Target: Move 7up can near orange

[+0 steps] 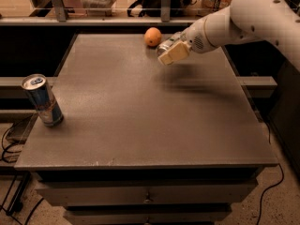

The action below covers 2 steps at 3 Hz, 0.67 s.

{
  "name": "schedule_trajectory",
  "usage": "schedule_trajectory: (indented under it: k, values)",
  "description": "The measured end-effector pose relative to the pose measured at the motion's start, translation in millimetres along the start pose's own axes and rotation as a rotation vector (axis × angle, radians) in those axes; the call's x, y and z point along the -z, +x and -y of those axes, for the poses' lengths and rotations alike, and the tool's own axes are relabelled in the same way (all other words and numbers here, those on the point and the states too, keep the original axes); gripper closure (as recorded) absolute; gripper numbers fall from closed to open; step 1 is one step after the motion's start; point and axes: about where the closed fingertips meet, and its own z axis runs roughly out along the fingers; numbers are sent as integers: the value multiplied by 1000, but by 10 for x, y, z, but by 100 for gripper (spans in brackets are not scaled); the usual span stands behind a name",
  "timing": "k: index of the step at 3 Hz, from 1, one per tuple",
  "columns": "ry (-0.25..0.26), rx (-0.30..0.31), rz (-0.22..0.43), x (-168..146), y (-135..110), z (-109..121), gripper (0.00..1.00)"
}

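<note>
The orange sits on the grey table near its far edge. My gripper hangs above the table just right of the orange, with cream fingers shut on the 7up can. The can is held tilted on its side and is mostly hidden by the fingers; part of its side shows, and its silver end, pointing toward the orange. The can is off the table surface and close to the orange without touching it.
A taller blue-and-silver can stands upright near the table's left edge. A railing and shelf run behind the table. Drawers sit under the front edge. Cables lie on the floor at left.
</note>
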Motion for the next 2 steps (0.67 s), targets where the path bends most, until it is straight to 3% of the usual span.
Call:
schedule_trajectory:
  k: [2]
  values:
    - [28, -81, 37, -689, 20, 281, 100]
